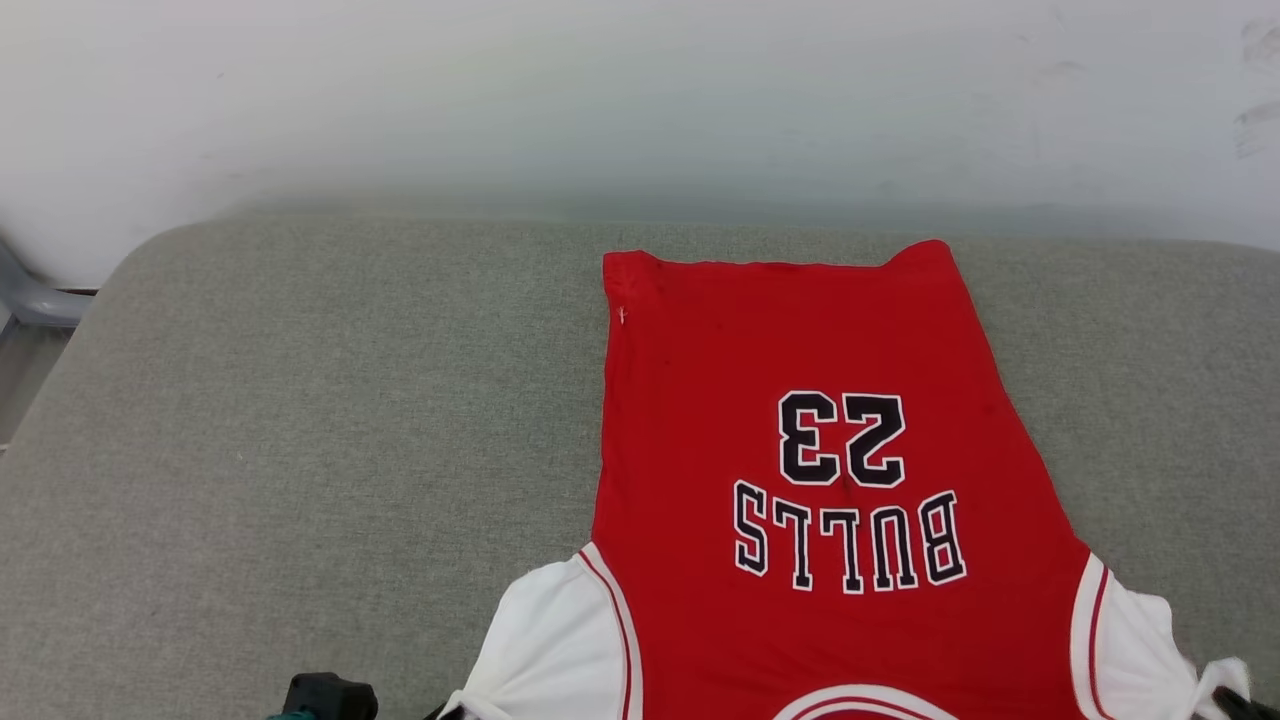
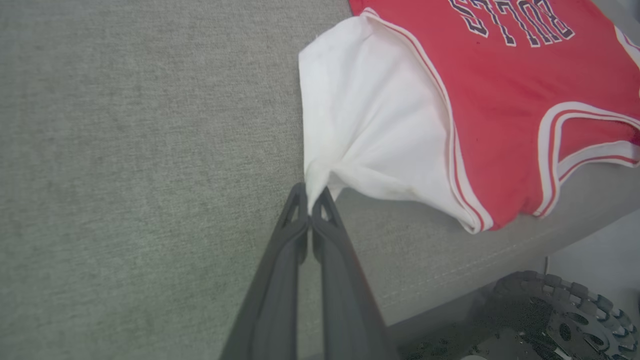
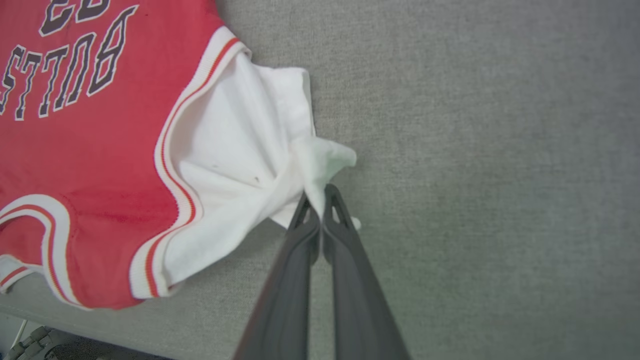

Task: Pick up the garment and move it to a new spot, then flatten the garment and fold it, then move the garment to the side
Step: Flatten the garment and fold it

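Head view: garment (image 1: 800, 400) lies lettering-up on the grey cushion (image 1: 300, 450), right of centre, collar at the near edge. My left gripper (image 2: 311, 207) is clamped on the left sleeve (image 2: 365, 115) tip, my right gripper (image 3: 320, 212) on the right sleeve (image 3: 240, 165) tip. To flatten well, I judge: draw both outward evenly, low, no twist. Count: one garment, two sleeves, two grippers.

It looks like a bare indoor test space, more lab than home: a plain white wall (image 1: 640, 100), with scuff marks (image 1: 1258, 125) at upper right, runs across the top of the head view above a grey fabric-covered worktop (image 1: 300, 450) with rounded corners.
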Controlling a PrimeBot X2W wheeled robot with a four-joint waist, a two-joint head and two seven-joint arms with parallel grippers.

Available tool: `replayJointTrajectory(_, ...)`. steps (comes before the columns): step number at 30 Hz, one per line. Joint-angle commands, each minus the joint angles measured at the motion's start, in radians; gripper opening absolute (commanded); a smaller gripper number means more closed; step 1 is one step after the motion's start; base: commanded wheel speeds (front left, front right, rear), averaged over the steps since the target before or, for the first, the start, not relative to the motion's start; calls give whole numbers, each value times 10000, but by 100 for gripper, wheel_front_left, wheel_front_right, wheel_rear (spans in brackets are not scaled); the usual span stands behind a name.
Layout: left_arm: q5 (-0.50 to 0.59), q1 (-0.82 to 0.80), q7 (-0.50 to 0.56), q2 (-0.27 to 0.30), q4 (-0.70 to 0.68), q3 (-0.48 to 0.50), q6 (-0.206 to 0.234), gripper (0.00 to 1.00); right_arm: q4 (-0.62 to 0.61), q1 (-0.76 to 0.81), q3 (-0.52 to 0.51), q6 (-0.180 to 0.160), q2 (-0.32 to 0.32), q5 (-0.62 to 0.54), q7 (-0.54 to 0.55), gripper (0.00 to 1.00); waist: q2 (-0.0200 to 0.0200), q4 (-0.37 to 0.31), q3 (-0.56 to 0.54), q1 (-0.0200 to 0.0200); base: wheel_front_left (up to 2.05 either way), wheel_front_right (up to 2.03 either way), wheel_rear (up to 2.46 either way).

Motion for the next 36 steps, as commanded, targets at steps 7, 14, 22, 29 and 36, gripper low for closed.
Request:
replayJointTrajectory(7,-95,-400,392,113,-851,45,136,0,-1048,-365,-782,-15,-773,-378,775,100,0,234,382,0,0,0,0)
replayJointTrajectory(14,-87,-666,1095,251,-1978,-103,263,0,-3331,-1120,-2144,-14,-943,-583,2753,100,0,541,1279,0,0,0,0)
replayJointTrajectory(22,376,-1346,1816,407,-2840,-498,160,0,-4465,-3594,-2127,-14,-294,-1135,5618,100,0,1193,2681,0,0,0,0)
replayJointTrajectory(29,665,-2049,2061,173,-3243,-770,-22,0,-3342,-6867,-2069,-14,409,-2233,8251,100,0,2034,3961,0,0,0,0)
replayJointTrajectory(36,885,-2718,2057,-187,-3475,-1049,-217,0,-1296,-9790,-2200,-14,543,-4155,9412,100,0,3025,5048,0,0,0,0)
